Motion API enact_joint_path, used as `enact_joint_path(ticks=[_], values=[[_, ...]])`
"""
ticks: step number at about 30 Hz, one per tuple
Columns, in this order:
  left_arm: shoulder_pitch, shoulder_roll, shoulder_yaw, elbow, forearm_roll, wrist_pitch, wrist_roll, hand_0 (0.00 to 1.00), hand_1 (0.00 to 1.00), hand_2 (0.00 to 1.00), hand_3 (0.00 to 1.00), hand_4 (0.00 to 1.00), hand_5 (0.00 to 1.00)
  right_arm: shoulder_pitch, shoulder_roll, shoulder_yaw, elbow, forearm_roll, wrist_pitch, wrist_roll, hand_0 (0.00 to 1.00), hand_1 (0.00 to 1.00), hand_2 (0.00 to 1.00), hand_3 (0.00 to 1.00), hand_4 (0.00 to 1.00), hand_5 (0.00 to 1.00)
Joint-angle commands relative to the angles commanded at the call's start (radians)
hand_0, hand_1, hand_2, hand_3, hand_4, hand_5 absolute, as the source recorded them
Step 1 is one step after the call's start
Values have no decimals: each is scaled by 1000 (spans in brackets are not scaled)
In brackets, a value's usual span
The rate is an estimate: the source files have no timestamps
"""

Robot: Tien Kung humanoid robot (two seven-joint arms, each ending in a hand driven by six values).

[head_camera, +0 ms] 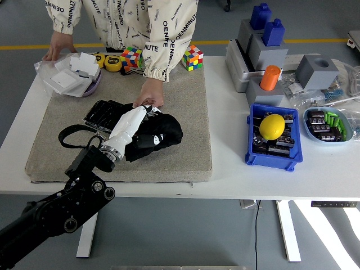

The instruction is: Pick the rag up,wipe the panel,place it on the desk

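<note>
White fingers (142, 112) of the robot's left hand (129, 125) press down on a black rag (157, 134), gripping it atop the glossy black panel (101, 115), whose left end shows beside the cloth. The panel lies on a grey mat (185, 101) covering the white counter (225, 169). A person's hand (149, 93) rests on the mat, fingertips touching the panel's far edge; the other hand (55, 46) is planted near a clear bag (70, 79). Two colour cubes (191, 58) sit just behind
</note>
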Motion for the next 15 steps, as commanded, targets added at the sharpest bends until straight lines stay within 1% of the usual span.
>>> enact_joint_path(ticks=[3, 9, 15], values=[[-4, -4, -23, 26, 7, 3, -2, 291, 352, 331, 572, 652, 2, 0, 0, -2, 1, 2, 0, 0, 533, 556, 490, 522, 876, 354], [-7, -4, -56, 82, 13, 7, -8, 289, 349, 328, 572, 653, 2, -3, -1, 2, 0, -2, 0, 0, 533, 554, 490, 521, 876, 353], [-9, -5, -112, 140, 13, 24, -33, 287, 347, 328, 572, 654, 2, -1, 0, 0, 0, 2, -1, 0, 532, 555, 490, 521, 876, 353]])
